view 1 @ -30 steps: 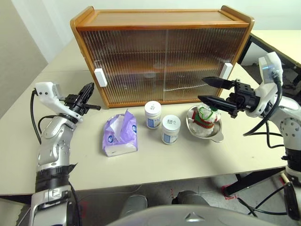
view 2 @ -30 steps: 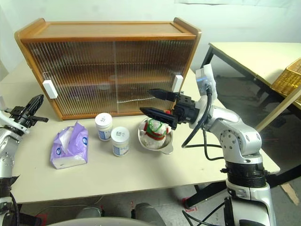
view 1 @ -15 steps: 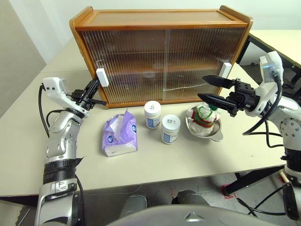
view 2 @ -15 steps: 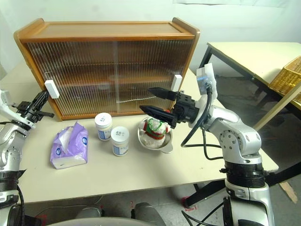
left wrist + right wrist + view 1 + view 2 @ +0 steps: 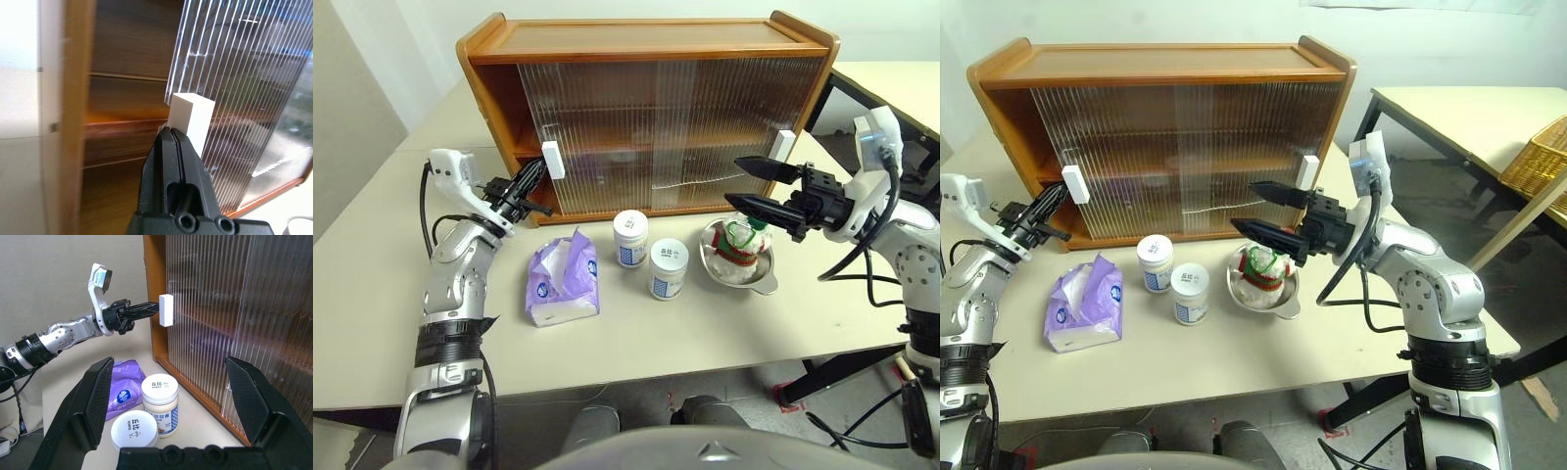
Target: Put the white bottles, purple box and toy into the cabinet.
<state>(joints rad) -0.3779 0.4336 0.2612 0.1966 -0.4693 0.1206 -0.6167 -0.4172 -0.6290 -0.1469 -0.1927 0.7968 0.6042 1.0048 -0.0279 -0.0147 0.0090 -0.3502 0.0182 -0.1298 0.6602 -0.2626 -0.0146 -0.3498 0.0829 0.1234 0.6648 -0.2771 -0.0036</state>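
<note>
Left end effector (image 5: 536,172): fingers pressed together, tips against the left edge of the white handle (image 5: 552,160) on the left sliding door (image 5: 607,137) of the cabinet (image 5: 646,44). The door stands partly slid aside, leaving a gap at the cabinet's left end where 2 wooden shelves show. The left wrist view has the closed black fingertips touching the side of the handle block; nothing is pinched between them.

Right end effector (image 5: 754,186): fingers spread wide, pointing toward the robot's left, held in the air above the steel bowl (image 5: 741,270) and in front of the right sliding door; nothing between the fingers. A second white handle (image 5: 786,147) sits at the right edge of that door.

Items on the bench (image 5: 636,343), in front of the cabinet:
- Purple box (image 5: 563,279): lying nearest the left arm, crumpled tissue sticking out on top, blue round logo facing front.
- 2 white bottles: rear one (image 5: 631,238) close to the cabinet base, front one (image 5: 669,268) just beside it toward the right; both upright, lids on.
- Toy (image 5: 741,245): sitting inside the steel bowl, right of the bottles, directly under the right end effector.

None of the 4 items is inside the cabinet.
</note>
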